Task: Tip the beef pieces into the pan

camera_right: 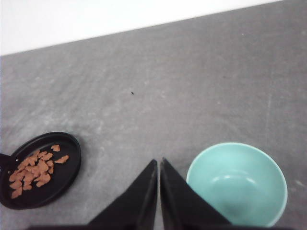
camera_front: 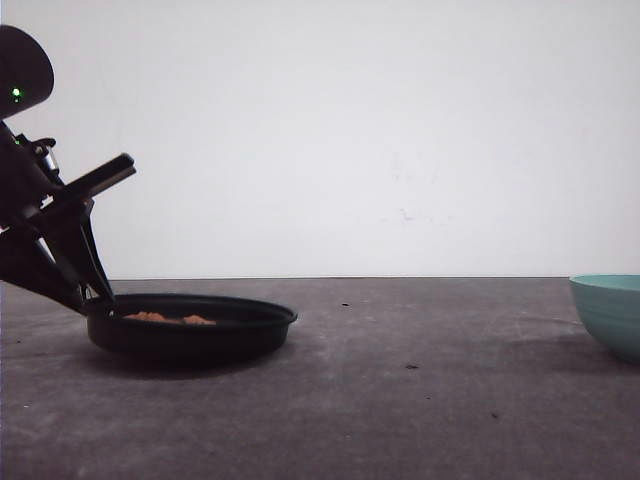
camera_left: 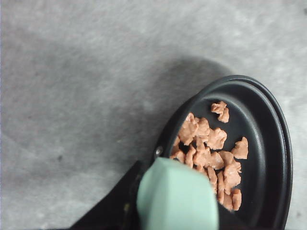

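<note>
Gripping the pan's [camera_front: 190, 325] mint handle [camera_left: 176, 196] at the front view's lower left, the left gripper [camera_front: 98, 297] clamps its dark fingers [camera_left: 112, 203] on it. Beef pieces [camera_left: 211, 153] lie inside the pan, just beyond the fingertips. Farther right, the right gripper [camera_right: 159, 165], tips nearly touching, hangs beside the teal bowl [camera_right: 237, 184], well apart from the pan.
</note>
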Motion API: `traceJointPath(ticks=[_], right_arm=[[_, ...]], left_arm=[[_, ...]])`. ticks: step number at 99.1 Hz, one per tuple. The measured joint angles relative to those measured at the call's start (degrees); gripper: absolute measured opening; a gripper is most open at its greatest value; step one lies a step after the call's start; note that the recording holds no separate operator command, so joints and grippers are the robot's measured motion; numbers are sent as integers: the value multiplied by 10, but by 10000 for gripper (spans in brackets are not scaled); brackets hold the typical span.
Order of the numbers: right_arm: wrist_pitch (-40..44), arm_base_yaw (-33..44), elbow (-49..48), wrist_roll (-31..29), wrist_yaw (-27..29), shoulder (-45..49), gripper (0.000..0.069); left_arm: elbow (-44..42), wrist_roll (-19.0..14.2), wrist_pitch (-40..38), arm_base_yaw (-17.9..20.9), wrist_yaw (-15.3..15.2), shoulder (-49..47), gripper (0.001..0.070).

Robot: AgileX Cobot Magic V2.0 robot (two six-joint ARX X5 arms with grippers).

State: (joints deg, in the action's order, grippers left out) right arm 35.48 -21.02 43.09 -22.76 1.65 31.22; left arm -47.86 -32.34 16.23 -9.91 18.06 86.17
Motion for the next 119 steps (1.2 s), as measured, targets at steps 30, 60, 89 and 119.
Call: traceJointPath(ticks=[30, 60, 89, 119], right_arm=[[8, 0, 0, 0, 1, -5, 7], [10, 0, 0, 0, 33, -5, 7], [10, 0, 0, 0, 52, -5, 7], [6, 0, 0, 22, 105, -5, 7]], left_arm=[[0, -1, 0, 0, 10, 5, 109], [-4, -10, 8, 0, 43, 5, 434], [-5, -12, 80, 9, 45, 1, 695], [-5, 17, 116, 14, 0, -156, 695]])
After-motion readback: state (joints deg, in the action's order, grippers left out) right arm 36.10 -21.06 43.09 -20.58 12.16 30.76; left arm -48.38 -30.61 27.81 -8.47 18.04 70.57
